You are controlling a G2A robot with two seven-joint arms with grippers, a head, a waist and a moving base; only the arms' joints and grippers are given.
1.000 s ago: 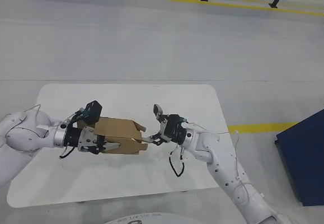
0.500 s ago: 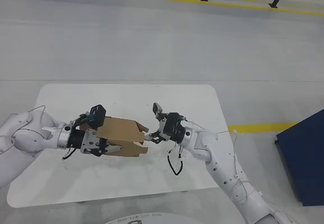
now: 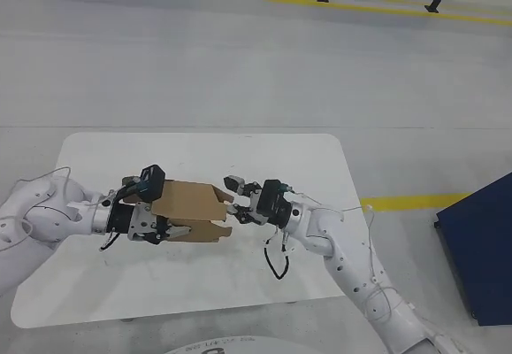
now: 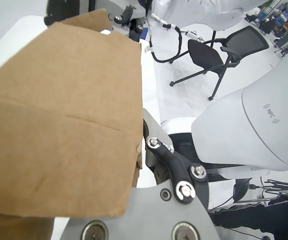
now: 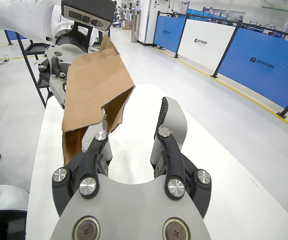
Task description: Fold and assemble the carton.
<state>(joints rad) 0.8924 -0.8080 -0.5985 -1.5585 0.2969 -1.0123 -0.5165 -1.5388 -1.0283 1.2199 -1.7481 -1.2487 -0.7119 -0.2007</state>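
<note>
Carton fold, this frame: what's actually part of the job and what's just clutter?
Job:
- carton, clamped in the left gripper
- right gripper, open, one finger at the carton's open end
- table, the work surface

Lying about:
- black chair on the floor
- blue barrier panels behind
- blue object on the floor beside the table

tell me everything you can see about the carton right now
The carton is plain brown cardboard, unprinted, with fold creases and loose end flaps. It is only partly opened into a slanted sleeve, not squared up, and lies lengthwise between the two arms over the white table. The left gripper is clamped on one end. At the other, open end, one finger of the open right gripper sits against a flap, while the other is clear.
</note>
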